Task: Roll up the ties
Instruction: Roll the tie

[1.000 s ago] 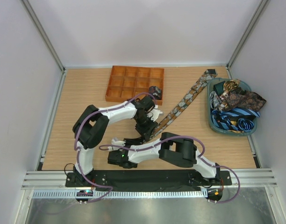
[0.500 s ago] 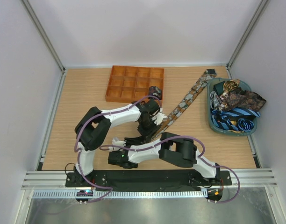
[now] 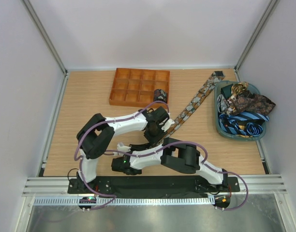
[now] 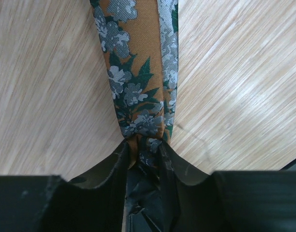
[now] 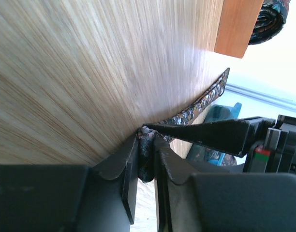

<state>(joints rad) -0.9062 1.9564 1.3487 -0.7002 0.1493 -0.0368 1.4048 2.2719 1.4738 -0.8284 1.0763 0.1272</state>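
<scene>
Top: I see a long brown floral fabric tie (image 3: 191, 102) lying diagonally on the wooden table (image 3: 90, 101), right of the orange gridded tray (image 3: 128, 102). Its near end sits under both arms.
Left wrist: left end effector (image 4: 143, 152) narrow, pinching the tie's tip.
Right wrist: right end effector (image 5: 145, 150) narrow, clamped on bunched tie fabric, with the tray corner beyond it.

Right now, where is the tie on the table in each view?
Top: tie runs diagonally from centre to upper right.
Left wrist: tie runs from top centre down to bottom centre.
Right wrist: tie is a thin strip rising right from bottom centre.
Shared landmark: wooden table.
</scene>
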